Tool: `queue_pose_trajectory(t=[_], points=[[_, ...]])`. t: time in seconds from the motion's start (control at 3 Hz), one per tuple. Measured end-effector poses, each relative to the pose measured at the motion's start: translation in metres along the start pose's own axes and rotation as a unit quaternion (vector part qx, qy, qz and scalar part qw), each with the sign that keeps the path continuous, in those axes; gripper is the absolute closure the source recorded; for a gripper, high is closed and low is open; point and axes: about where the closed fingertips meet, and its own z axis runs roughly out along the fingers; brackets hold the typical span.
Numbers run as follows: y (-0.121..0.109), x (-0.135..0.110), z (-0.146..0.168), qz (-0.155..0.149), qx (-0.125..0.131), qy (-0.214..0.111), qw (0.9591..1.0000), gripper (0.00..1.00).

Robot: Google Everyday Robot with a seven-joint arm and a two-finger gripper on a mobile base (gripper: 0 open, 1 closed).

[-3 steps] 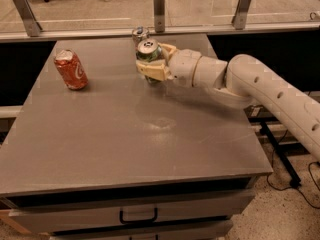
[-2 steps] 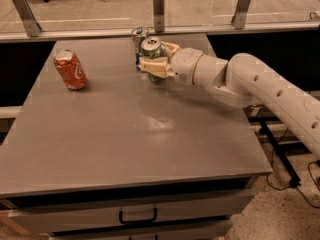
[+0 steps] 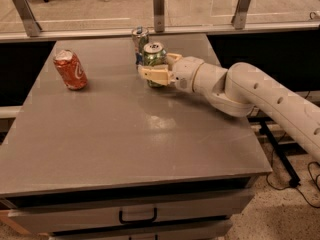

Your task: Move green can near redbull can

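Observation:
The green can (image 3: 154, 57) stands upright on the grey table (image 3: 125, 134) at the far middle, its silver top showing. My gripper (image 3: 156, 70) reaches in from the right, its cream fingers (image 3: 152, 74) around the green can's body. The redbull can (image 3: 140, 40), slim, silver and blue, stands just behind and left of the green can, very close to it or touching.
A dented red cola can (image 3: 70, 69) stands at the far left of the table. A rail with metal posts (image 3: 159, 4) runs behind the table. Drawers with a black handle (image 3: 137, 216) are under the front edge. My arm (image 3: 260, 96) spans the right side.
The gripper with the green can has come down slightly; the can now looks set on the table right beside the redbull can.

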Motion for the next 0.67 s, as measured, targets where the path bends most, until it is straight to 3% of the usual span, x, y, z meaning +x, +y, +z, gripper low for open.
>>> queue_pose_trajectory(t=[0.33,0.67], points=[[0.002,0.004,-0.003,0.016,0.011,-0.001,0.9998,0.0],[0.001,0.004,-0.029,0.017,0.038,0.016,0.999,0.0]])
